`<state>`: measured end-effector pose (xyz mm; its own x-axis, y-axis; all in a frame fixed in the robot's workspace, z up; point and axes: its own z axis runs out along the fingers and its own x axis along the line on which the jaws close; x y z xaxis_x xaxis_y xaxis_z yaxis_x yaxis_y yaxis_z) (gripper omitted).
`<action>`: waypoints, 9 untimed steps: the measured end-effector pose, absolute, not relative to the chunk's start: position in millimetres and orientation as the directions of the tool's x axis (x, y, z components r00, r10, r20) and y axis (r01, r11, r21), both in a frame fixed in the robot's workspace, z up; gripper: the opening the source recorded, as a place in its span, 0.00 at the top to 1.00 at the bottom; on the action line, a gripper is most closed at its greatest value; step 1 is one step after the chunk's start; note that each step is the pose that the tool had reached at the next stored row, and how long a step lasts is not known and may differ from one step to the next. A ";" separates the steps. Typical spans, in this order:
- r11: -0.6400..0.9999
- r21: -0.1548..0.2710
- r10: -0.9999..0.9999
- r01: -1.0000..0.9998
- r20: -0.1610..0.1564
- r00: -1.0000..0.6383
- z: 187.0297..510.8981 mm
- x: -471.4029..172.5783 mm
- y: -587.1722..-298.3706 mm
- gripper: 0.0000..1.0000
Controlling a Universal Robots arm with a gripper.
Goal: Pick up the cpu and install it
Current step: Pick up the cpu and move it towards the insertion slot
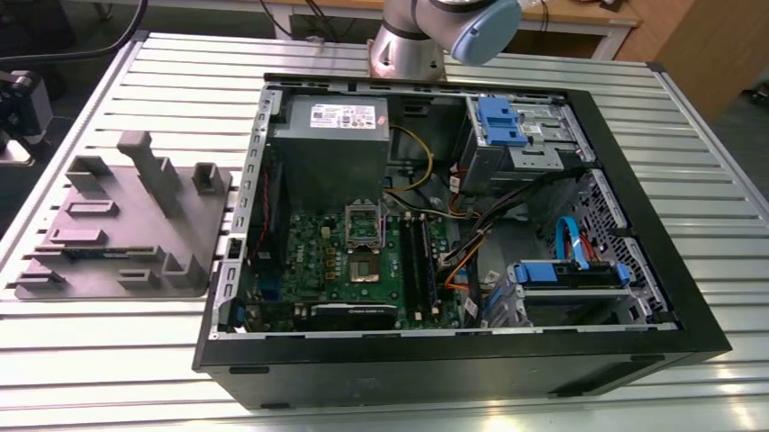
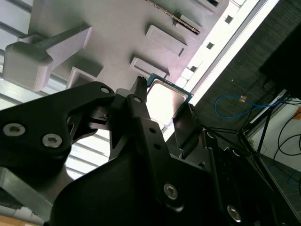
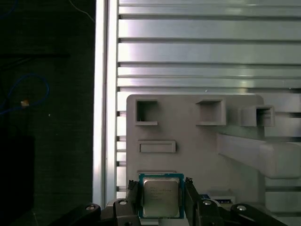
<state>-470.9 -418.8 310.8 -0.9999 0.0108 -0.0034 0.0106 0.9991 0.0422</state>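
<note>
Bench (image 1: 709,135): bare slats along the edge at the exterior view's right. Case (image 1: 481,360) fills the middle and is open on top. Inside it there is open room above the socket (image 1: 364,264), which is hemmed by the power supply (image 1: 327,153), cables (image 1: 481,225) and drive cage (image 1: 517,135).

Fixture (image 1: 121,261) lies at the bench edge on the exterior view's left, just beside the case, with tall posts (image 1: 150,166) rising from it.

First wrist view: the gripper (image 3: 161,188) is tight on the cpu (image 3: 161,202). Pockets (image 3: 146,113) and a post (image 3: 258,155) stand close by.
</note>
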 end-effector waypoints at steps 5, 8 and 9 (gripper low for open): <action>0.999 0.042 0.011 0.011 -0.004 -1.000 324.6 -471.0 -418.8 0.53; 0.999 0.042 0.011 0.011 -0.004 -1.000 334.5 -471.0 -418.8 0.53; 0.999 0.042 0.011 0.011 -0.003 -1.000 337.7 -471.0 -418.8 0.53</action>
<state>-471.0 -418.8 337.7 -0.9999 0.0108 -0.0035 0.0106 0.9991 0.0422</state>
